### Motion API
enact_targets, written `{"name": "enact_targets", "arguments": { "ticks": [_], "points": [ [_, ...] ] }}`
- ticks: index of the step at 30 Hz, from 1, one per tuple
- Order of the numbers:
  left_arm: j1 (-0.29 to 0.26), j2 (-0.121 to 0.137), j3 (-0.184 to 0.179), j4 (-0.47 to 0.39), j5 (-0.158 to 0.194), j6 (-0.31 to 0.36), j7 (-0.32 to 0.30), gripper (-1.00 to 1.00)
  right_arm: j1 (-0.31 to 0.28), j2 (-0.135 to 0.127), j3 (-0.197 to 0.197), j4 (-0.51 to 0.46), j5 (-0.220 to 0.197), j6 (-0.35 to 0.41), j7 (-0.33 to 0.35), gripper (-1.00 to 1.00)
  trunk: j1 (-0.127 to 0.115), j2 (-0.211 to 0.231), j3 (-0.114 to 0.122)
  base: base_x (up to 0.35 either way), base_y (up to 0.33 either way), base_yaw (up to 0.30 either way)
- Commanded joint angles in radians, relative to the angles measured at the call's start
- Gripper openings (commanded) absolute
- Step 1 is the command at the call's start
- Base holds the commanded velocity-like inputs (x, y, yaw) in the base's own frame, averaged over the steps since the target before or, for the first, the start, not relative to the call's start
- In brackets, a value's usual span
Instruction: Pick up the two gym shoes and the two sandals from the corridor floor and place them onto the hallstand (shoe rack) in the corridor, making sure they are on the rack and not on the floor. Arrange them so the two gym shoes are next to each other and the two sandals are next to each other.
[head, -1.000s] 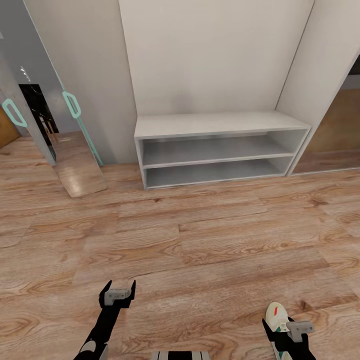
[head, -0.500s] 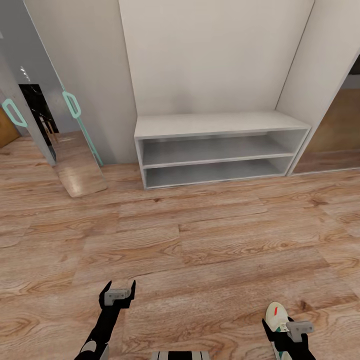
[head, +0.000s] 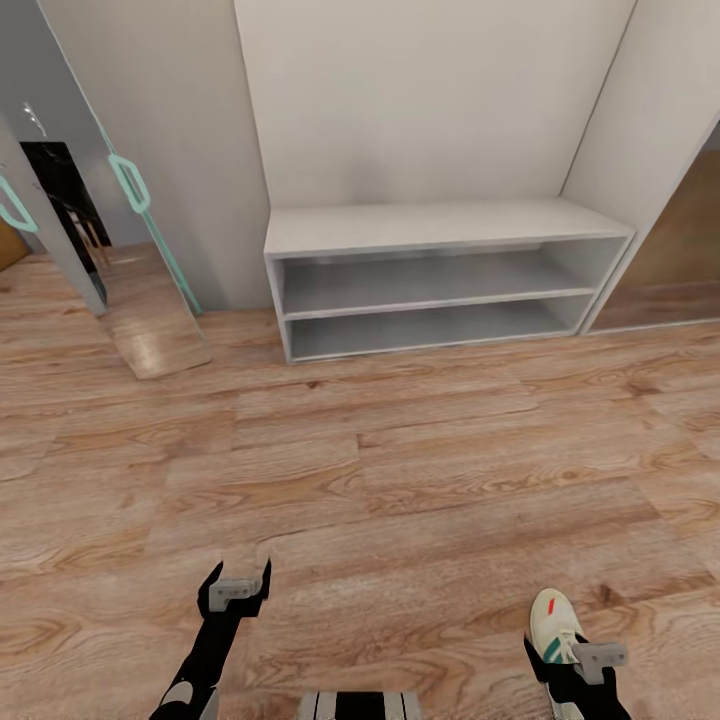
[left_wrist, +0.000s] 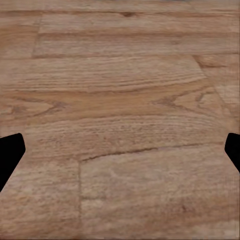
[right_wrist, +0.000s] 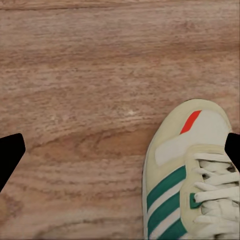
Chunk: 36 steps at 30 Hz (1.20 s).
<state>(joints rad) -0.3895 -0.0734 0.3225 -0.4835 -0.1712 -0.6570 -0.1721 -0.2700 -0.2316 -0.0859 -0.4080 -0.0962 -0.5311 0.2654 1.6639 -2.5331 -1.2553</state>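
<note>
The hallstand (head: 440, 228) is a low pale-grey unit against the far wall, its flat top and two open shelves bare. One gym shoe (head: 552, 622), cream with green stripes and a red toe mark, lies on the corridor floor (head: 400, 470) at the lower right. My right gripper (head: 575, 650) hovers over the gym shoe (right_wrist: 185, 175) with its fingers spread wide, one fingertip (right_wrist: 234, 150) over the shoe's side and the other far off it. My left gripper (head: 238, 572) hangs open over bare planks (left_wrist: 120, 100). The sandals are out of view.
A glass door with teal handles (head: 128, 183) stands at the left beside a grey wall panel. A brown wood-toned panel (head: 680, 240) flanks the rack on the right. Open plank floor lies between me and the rack. My base edge (head: 360, 705) shows at the bottom.
The whole picture has shifted: the rack sits slightly higher and larger, so the camera has moved. Both grippers keep their places in the picture, but the shoe sits slightly higher, with more of it showing ahead of the right gripper.
</note>
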Motion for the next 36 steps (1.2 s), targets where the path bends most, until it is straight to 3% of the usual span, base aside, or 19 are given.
{"name": "enact_targets", "arguments": {
  "ticks": [1, 36],
  "points": [
    [0.0, 0.0, 0.0, 0.0, 0.0, 0.0, 0.0, 1.0, 0.0, 0.0, 0.0, 0.0, 0.0, 0.0, 0.0, 1.0, 0.0, 0.0, -0.004, 0.0, 0.0, 0.0],
    [0.0, 0.002, -0.002, 0.002, 0.001, 0.0, 0.001, 1.0, 0.003, -0.008, -0.001, 0.0, 0.0, -0.026, -0.001, 1.0, 0.016, -0.008, -0.139, 0.0, 0.0, 0.0]
  ]
}}
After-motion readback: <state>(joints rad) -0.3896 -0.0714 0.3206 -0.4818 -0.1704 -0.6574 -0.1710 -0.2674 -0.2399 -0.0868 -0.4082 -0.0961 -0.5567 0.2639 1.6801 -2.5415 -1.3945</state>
